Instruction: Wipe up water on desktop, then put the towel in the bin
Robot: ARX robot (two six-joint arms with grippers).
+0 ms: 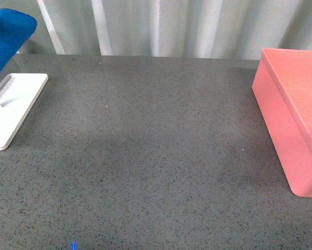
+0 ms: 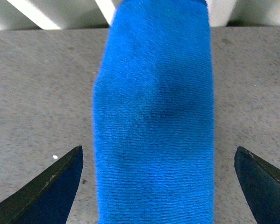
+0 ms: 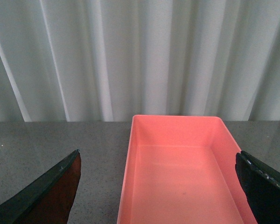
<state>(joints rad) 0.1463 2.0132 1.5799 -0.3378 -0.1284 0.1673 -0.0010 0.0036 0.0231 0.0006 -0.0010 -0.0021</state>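
Observation:
The blue towel (image 1: 4,44) hangs at the far left of the front view, over the flat white stand (image 1: 12,107). In the left wrist view the towel (image 2: 154,121) fills the middle, between the spread fingers (image 2: 46,191) of my open left gripper (image 2: 163,196); I cannot tell whether they touch it. The pink bin (image 1: 294,120) stands at the right edge of the dark speckled desktop (image 1: 145,146). In the right wrist view the bin (image 3: 182,172) is empty and lies below my open right gripper (image 3: 163,196). Neither arm shows in the front view. I see no water.
Pale vertical curtains (image 1: 161,26) hang behind the desktop's far edge. A small blue speck (image 1: 73,245) shows at the desktop's near edge.

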